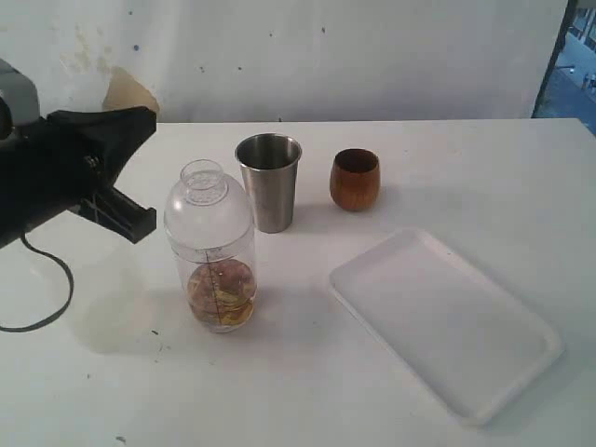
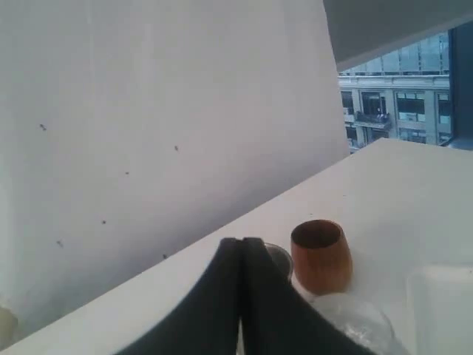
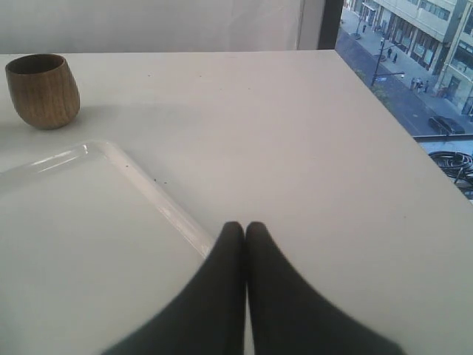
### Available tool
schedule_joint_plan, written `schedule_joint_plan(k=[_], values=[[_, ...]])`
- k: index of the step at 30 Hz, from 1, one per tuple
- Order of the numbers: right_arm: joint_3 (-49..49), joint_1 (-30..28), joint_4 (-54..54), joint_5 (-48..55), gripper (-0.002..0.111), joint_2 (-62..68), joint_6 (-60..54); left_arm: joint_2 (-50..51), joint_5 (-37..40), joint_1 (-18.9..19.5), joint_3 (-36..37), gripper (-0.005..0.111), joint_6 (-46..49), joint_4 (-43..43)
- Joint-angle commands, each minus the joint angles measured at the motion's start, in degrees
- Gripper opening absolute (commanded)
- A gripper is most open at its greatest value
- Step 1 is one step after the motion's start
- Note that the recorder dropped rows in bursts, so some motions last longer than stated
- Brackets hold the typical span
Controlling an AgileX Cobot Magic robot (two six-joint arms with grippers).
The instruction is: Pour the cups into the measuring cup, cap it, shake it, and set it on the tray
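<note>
Desk, white and broad, carries everything and runs back to a pale wall. The tray is the widest thing on it: flat, white, with rounded corners and a low rim. It lies at an angle toward the front right of the exterior view.

The left arm, black and bulky, reaches in from the left edge of that view, above the desk. Its hand is pressed fully together with nothing between the fingers, and it is apart from the measuring cup. The right hand is likewise closed tight and holds nothing. In the right wrist view its tips sit over the tray's rim; whether they touch it cannot be told.

The measuring cup stands upright on the bare desk left of the tray, well apart from it. A layer of amber liquid with pale bits sits at its bottom. The cap, a clear dome with a short neck, is seated on top of it.

Behind it, just to the right, the steel tumbler stands upright. The wooden cup stands upright to the right of the tumbler, near it but not touching, behind the tray's far corner.

A thin black cable loops across the desk at the left.
</note>
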Motion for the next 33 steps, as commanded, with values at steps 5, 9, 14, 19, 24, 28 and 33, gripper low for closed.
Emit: schedule_joint_plan(k=[5, 9, 14, 19, 24, 28, 33], values=[[0.27, -0.43, -0.21, -0.32, 0.000, -0.30, 0.52, -11.22, 8.19, -0.02, 3.27, 0.000, 4.20, -14.09], [0.27, -0.43, -0.78, -6.56, 0.000, -0.30, 0.52, -17.57, 8.50, -0.02, 6.70, 0.000, 10.68, -17.70], [0.27, -0.43, -0.78, -10.36, 0.000, -0.30, 0.52, -26.92, 11.98, -0.02, 10.13, 0.000, 10.92, -17.91], [0.27, -0.43, -0.78, -10.36, 0.000, -0.30, 0.52, -36.53, 27.35, -0.02, 11.28, 0.000, -3.84, -17.91], [0.27, -0.43, -0.64, -10.35, 0.000, -0.30, 0.52, -36.92, 28.62, -0.02, 11.28, 0.000, -3.72, -17.91], [0.27, -0.43, -0.64, -10.35, 0.000, -0.30, 0.52, -36.92, 28.73, -0.02, 11.28, 0.000, -3.73, -17.91], [0.27, -0.43, -0.64, -10.35, 0.000, -0.30, 0.52, -36.92, 29.62, -0.02, 11.28, 0.000, -3.73, -17.91]])
